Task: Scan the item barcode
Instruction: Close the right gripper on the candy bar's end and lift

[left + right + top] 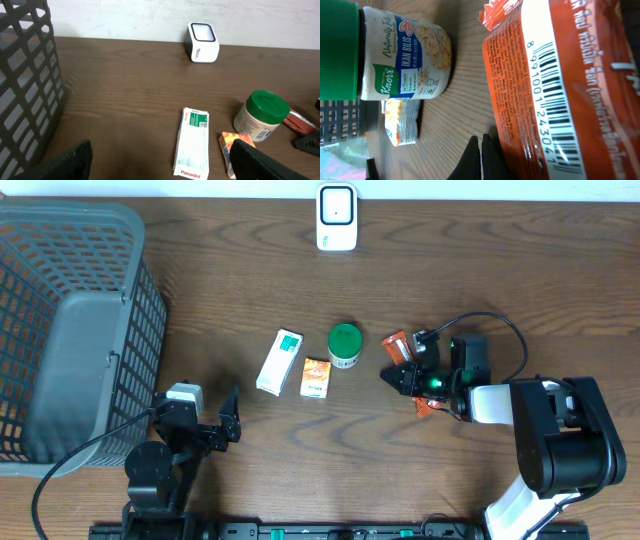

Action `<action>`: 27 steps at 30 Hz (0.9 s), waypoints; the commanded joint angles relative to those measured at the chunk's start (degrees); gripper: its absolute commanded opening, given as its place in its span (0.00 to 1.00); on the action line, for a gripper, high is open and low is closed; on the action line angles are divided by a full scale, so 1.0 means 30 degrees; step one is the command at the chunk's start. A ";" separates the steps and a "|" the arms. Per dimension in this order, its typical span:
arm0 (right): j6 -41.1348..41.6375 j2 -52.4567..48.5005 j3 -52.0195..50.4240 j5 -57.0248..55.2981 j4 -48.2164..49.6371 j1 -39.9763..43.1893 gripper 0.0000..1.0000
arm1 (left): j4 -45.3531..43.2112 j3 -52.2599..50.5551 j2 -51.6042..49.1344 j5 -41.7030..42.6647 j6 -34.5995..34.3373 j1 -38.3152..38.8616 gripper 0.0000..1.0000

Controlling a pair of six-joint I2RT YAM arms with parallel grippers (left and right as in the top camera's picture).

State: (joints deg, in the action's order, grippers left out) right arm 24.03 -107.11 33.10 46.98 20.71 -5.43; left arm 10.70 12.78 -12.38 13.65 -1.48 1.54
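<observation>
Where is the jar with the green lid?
In the overhead view the jar stands mid-table, with the small orange sachet close on its left and the red packet to its right.

My left gripper [232,416] points to the back, jaws wide apart; my right gripper [398,376] points left, jaws pressed together.
</observation>
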 commanded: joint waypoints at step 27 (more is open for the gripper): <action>0.1333 0.4422 -0.0270 -0.4022 -0.3111 0.1559 0.01 | 0.0000 -0.0066 0.0066 0.0233 -0.0036 -0.0044 0.87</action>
State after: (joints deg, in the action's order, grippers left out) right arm 28.64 -91.00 32.16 39.72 11.40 -0.95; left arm 10.70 12.78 -12.38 13.65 -1.50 1.56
